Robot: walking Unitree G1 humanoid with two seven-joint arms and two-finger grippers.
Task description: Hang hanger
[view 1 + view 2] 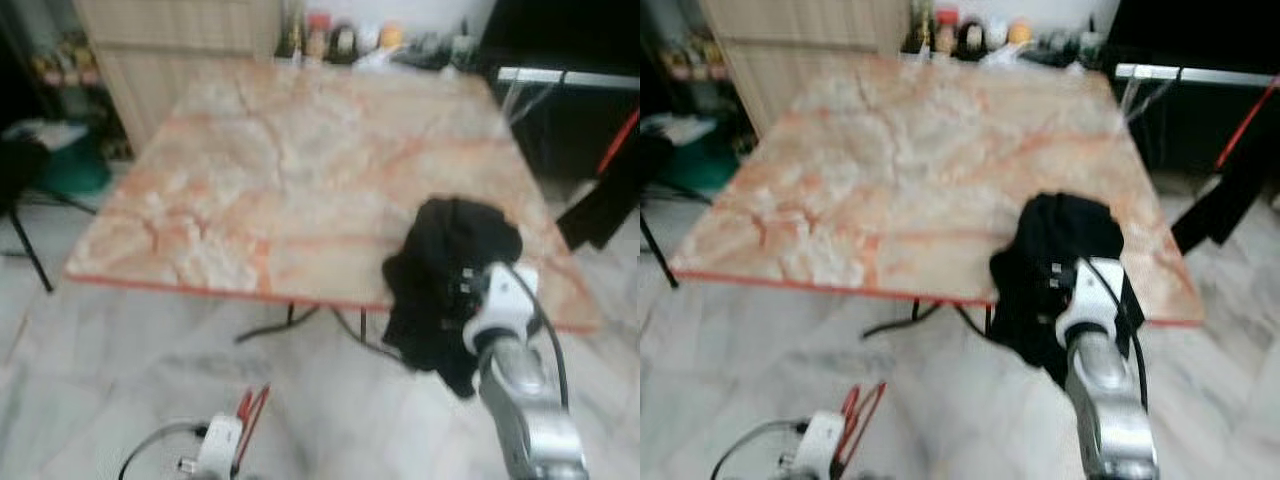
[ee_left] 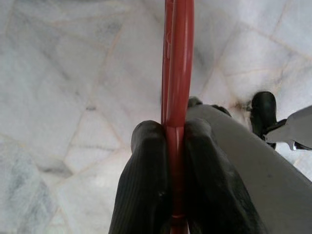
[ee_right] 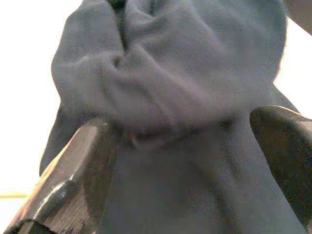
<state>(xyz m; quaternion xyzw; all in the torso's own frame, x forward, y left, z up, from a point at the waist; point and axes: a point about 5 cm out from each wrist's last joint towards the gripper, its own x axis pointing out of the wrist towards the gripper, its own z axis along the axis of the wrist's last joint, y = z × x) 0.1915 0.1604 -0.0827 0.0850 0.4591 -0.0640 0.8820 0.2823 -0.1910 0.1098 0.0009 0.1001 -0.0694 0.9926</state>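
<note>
Left tool: the left tool (image 2: 176, 161) hangs low at about 7 o'clock in the head views, over the pale grey marble floor (image 1: 120, 360). Its two black fingers (image 2: 146, 185) are pressed together on the thin red plastic hanger (image 2: 178, 73).

Red hanger: it stands edge-on between the left fingers and reaches away from them above the floor tiles. In the head views it shows as a red sliver (image 1: 252, 410) just beside the white wrist, well apart from the worktop.

Right tool: the right tool (image 3: 185, 146) is at about 5 o'clock, at the near edge of the worktop, with its silver arm (image 1: 525, 400) rising from below. The two black fingers (image 3: 73, 175) are spread apart, one on each side of the cloth, and are not closed on it.

Dark garment: a crumpled black cloth garment (image 1: 450, 270) lies on the near right corner of the worktop. Part of it hangs down over the edge, just before the right wrist. In the right wrist view it looks dark grey-blue and bunched.

Worktop: a square table with a peach and white marble-pattern top (image 1: 300, 170) and a red edge, under it dark thin legs.

Far side: at 12 o'clock some blurred bottles and jars (image 1: 330, 40) stand at the far edge. A pale wooden cabinet (image 1: 180, 50) is at 11 o'clock.
</note>
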